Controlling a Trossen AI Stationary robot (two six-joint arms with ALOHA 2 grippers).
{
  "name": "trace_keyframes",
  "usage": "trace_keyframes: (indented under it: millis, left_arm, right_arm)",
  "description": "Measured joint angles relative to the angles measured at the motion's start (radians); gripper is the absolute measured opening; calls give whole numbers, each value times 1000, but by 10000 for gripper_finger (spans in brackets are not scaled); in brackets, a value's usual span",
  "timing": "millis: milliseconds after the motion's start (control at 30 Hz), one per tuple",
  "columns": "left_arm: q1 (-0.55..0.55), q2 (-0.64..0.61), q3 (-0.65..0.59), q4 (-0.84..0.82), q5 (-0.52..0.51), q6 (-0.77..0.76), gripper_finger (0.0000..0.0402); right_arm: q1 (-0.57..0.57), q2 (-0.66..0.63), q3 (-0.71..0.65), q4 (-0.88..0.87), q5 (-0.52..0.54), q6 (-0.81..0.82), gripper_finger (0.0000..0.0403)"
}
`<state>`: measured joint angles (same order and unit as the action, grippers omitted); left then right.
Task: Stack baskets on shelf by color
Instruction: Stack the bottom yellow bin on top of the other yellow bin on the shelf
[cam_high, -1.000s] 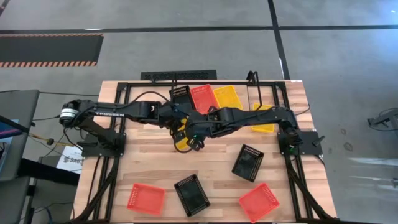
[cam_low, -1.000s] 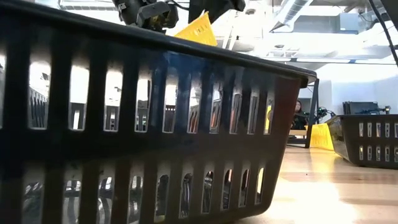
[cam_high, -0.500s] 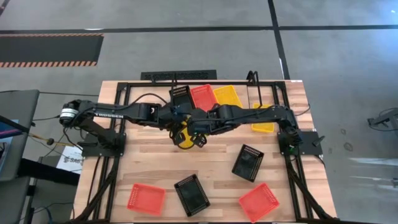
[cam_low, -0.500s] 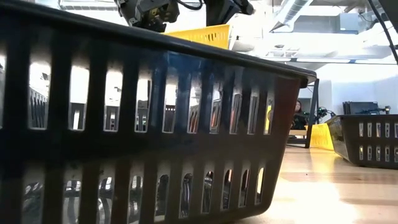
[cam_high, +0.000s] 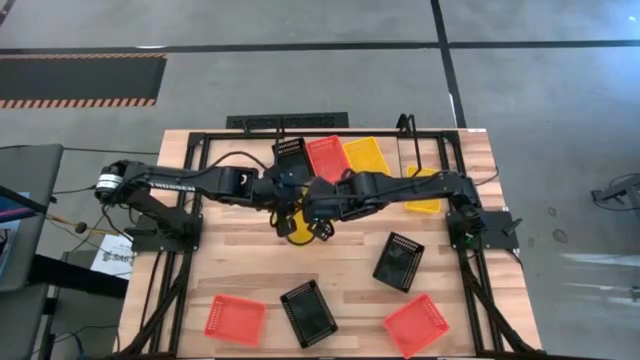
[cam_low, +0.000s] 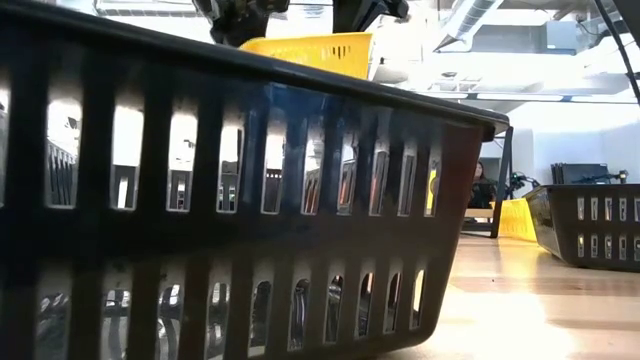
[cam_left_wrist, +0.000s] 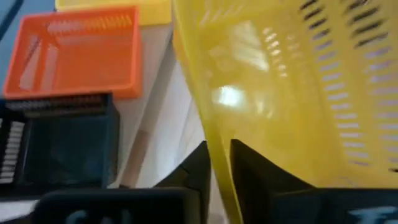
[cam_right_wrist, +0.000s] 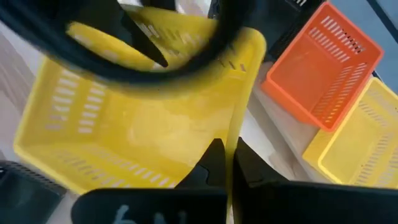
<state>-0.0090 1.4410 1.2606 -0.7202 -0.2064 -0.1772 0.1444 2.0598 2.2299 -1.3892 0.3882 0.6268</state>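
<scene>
My right hand (cam_right_wrist: 225, 163) has clamped the yellow basket (cam_right_wrist: 143, 124) wall while my left hand (cam_left_wrist: 219, 163) loosens, passing it over for shelving.

Our two dark arms, seen from above

We see the left arm (cam_high: 190, 182) as black jointed segments with white lettering along its long link, a pale silver-white ring at its shoulder end and a thin black cable looping off it. The right arm (cam_high: 420, 187) is the same black, on a square black base plate. Each wrist view shows two dark tapered fingers (cam_left_wrist: 198, 168) (cam_right_wrist: 211, 163).
</scene>
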Motion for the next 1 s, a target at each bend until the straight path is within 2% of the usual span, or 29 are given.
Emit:
trace_keyframes:
  millis: [67, 200, 300, 400, 633, 733, 867, 1000]
  left_arm:
    - [0, -1, 44, -16, 30, -1, 78]
    - [2, -1, 172, -50, 178, 3, 119]
    - [-11, -6, 256, -128, 175, 13, 139]
    - [-28, -4, 312, -196, 167, 12, 148]
    - [-95, -24, 321, -421, 59, -60, 147]
    - [-144, -36, 293, -525, -56, -111, 147]
    - [-217, -50, 245, -611, -219, -164, 147]
    - [-259, -87, 182, -614, -253, -176, 147]
  right_arm:
    - [2, 2, 0, -26, 0, -1, 3]
    - [4, 3, -2, -88, -16, -11, 3]
    - [14, 0, -2, -86, 12, -10, 3]
    - [9, -28, -3, -178, 50, -3, 3]
    - [-66, -129, -8, -185, 121, -27, 3]
    - [-117, -184, -8, -170, 172, -17, 3]
    - [-181, -262, -8, -166, 263, 41, 3]
    - [-231, -336, -7, -156, 288, 51, 3]
